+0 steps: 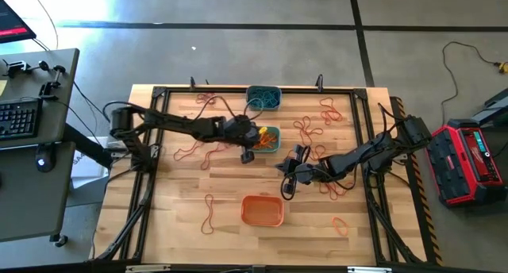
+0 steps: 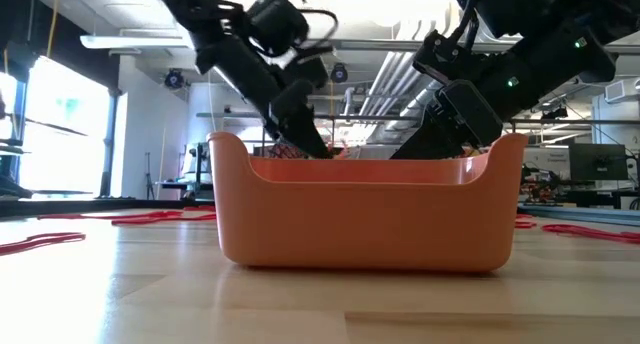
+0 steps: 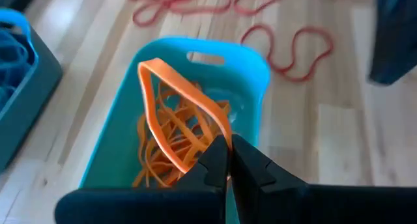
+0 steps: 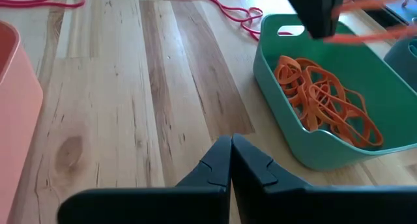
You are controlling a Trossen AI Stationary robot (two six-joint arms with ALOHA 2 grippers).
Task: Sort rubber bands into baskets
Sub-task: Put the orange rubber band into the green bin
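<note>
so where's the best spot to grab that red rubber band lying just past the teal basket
Take the red squiggly rubber band at its narrow waist between the two lobes, coming straight down from above. It lies flat on the wooden table, so only a top approach gets under a strand, and the waist probably offers two strands close together. It's clear of the teal plastic basket.

the orange basket [image 2: 365, 209] hides the table behind it in the middle of the low view, and both arms' tips.
</note>
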